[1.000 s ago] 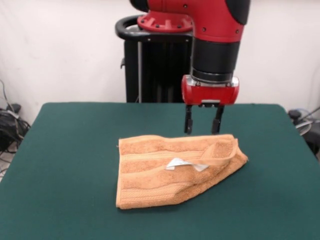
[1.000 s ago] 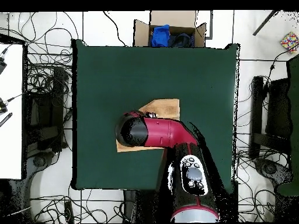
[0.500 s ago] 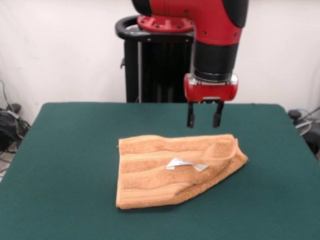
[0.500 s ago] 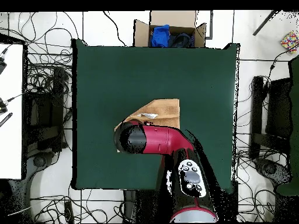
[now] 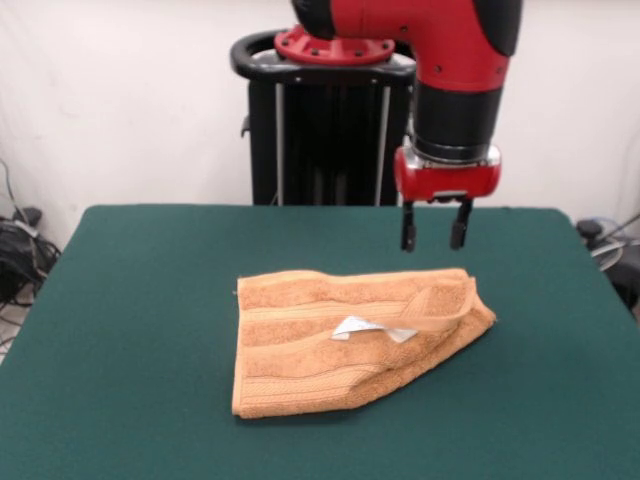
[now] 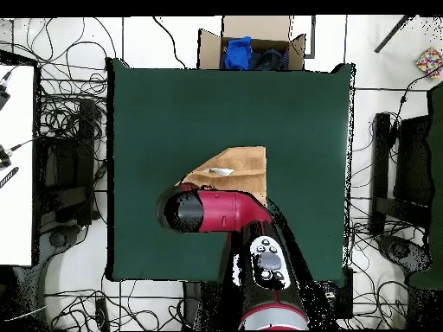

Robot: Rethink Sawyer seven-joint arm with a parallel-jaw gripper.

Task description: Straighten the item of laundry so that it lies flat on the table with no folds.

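Pincer [image 5: 435, 229] hangs open, empty, above the towel's [image 5: 350, 335] far corner; arm [image 6: 212, 212] hides it overhead

Front view: low, across the worktop [image 5: 130, 300], facing the arm, fairly near. Overhead view: high, straight down, wider. Shared: worktop [image 6: 173, 112] and towel [image 5: 340, 340].

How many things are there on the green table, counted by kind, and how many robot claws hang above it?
Towels: 1, an orange-tan towel, folded, with a white tag showing
Claws: 1, the claw, open, above the table and clear of the towel
Total: 2
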